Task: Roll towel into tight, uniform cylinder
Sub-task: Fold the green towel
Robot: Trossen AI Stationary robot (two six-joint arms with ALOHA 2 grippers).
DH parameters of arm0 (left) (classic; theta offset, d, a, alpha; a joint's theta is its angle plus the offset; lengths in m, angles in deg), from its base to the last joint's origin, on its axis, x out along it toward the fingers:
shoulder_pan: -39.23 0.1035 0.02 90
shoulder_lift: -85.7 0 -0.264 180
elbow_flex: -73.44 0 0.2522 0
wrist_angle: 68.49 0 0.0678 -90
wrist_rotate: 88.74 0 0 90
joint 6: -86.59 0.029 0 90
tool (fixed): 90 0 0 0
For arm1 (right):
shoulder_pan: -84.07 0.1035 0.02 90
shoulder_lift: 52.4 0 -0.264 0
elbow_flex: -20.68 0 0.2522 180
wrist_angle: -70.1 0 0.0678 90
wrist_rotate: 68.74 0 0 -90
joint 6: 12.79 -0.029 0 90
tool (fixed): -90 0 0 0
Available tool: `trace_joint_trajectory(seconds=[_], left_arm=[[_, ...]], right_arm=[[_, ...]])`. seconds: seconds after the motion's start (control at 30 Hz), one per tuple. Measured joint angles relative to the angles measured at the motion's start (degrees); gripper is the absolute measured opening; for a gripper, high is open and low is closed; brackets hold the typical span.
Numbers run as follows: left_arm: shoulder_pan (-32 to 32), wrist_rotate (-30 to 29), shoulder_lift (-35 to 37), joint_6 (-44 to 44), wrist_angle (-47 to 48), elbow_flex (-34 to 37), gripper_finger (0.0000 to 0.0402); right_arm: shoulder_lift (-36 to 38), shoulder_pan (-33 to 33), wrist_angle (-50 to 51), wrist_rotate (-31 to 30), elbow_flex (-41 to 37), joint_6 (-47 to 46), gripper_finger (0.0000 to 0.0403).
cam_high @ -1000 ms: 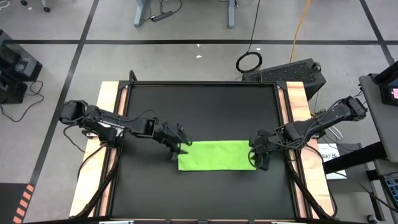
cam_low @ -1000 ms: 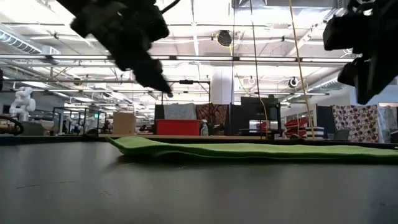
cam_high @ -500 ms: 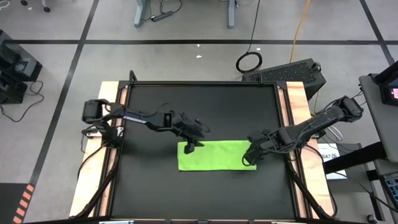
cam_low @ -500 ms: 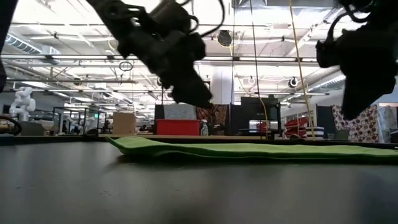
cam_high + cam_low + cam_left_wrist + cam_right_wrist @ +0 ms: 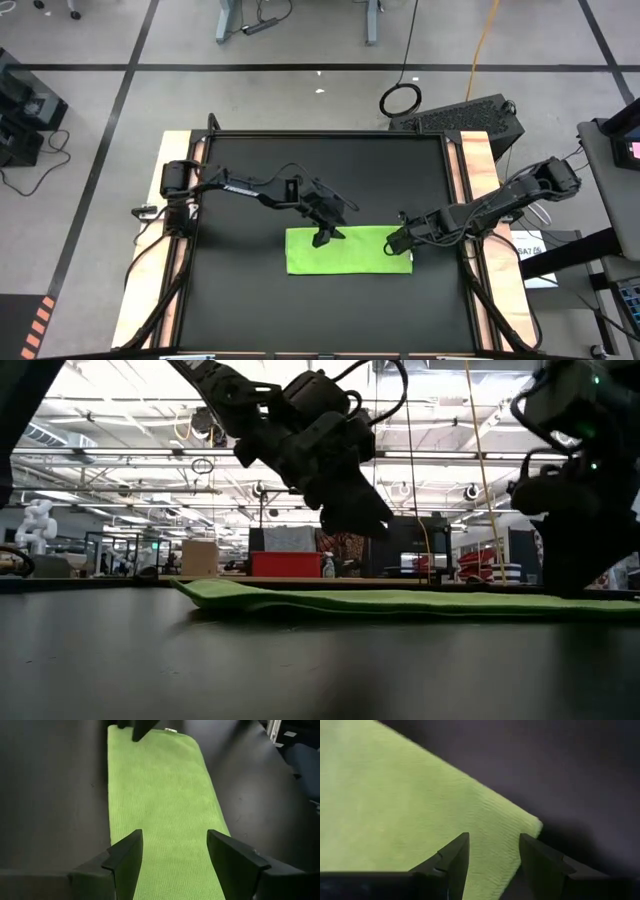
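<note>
The lime-green towel (image 5: 348, 250) lies flat on the black tabletop as a long strip running left to right, and shows as a low band in the low view (image 5: 400, 601). My left gripper (image 5: 325, 235) hangs open above the strip's left part. In its wrist view its fingers (image 5: 172, 851) stand over the towel (image 5: 160, 795). My right gripper (image 5: 393, 243) is open and low over the towel's right end. In its wrist view (image 5: 495, 854) a corner of the towel (image 5: 532, 824) shows. My right gripper points steeply down at the towel's right end (image 5: 485, 820), its open fingers standing over the cloth near a corner. I cannot tell whether the fingertips touch the cloth. The towel lies flat beneath them.
The black tabletop (image 5: 320, 170) lies bare around the towel, with wooden strips along its left (image 5: 175, 160) and right (image 5: 480, 160) sides. A dark case (image 5: 470, 115) sits on the floor beyond the far right corner.
My left gripper has swung toward the table's right, from beside the towel's left end to over its left part, sinking a little. My right gripper has come down and gone left over the towel's right end, rolling about its axis. The towel has lain still.
</note>
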Motion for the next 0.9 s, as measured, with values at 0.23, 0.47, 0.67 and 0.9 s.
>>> trace_joint_trajectory(seconds=[0.23,0.47,0.67,0.9], left_arm=[[0.07,0.88,-0.73,1.71,2.55,0.04,0.0225],[0.08,0.46,-1.38,1.42,1.37,0.02,0.0225],[1.22,-0.18,-1.36,1.26,-0.7,-0.6,0.0225],[1.85,-0.45,-1.34,1.24,-0.79,-4.48,0.0225]], right_arm=[[0.03,-0.51,-7.36,-1.22,-4.51,-0.56,0.0164],[-0.02,-0.56,-9.35,-1.75,-6.46,0.91,0.0105],[-0.23,-0.77,-12.69,-1.65,-6.67,4.81,0.001],[0.72,-0.88,-12.45,-1.08,-2.71,12.94,0.0002]])
